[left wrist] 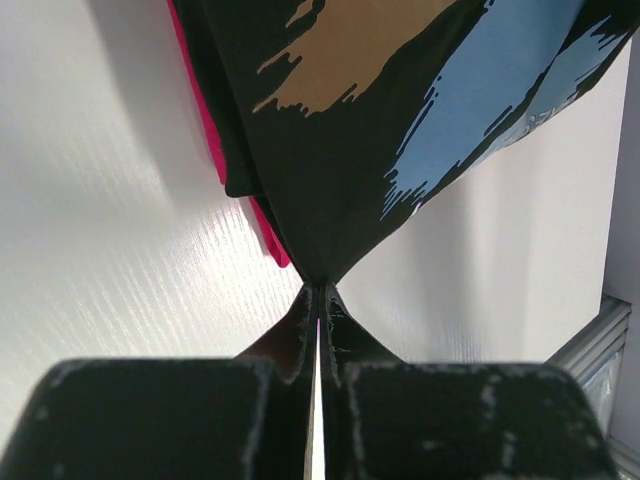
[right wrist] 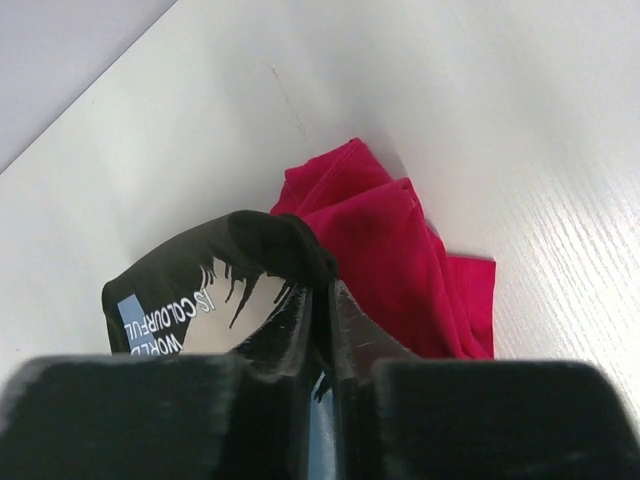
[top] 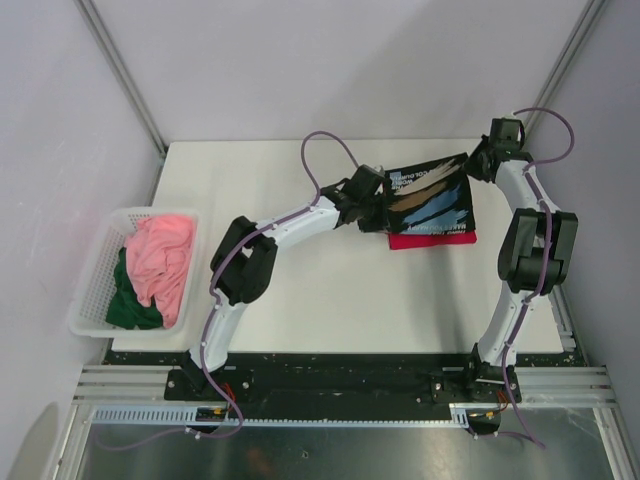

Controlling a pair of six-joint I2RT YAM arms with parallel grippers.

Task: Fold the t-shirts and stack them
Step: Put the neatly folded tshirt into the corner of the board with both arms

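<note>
table [top: 330, 300]: shirts at far right | black shirt [top: 430, 195]: held up just over red shirt [top: 432, 240] | left gripper [top: 376, 206]: pinches black shirt | right gripper [top: 478, 163]: pinches its other end | step: I think stacking black on red | next: lower it flat and even, then let go

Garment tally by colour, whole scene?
black t-shirt: 1
crimson t-shirt: 1
pink garment: 1
dark green garment: 1
Total: 4
</note>
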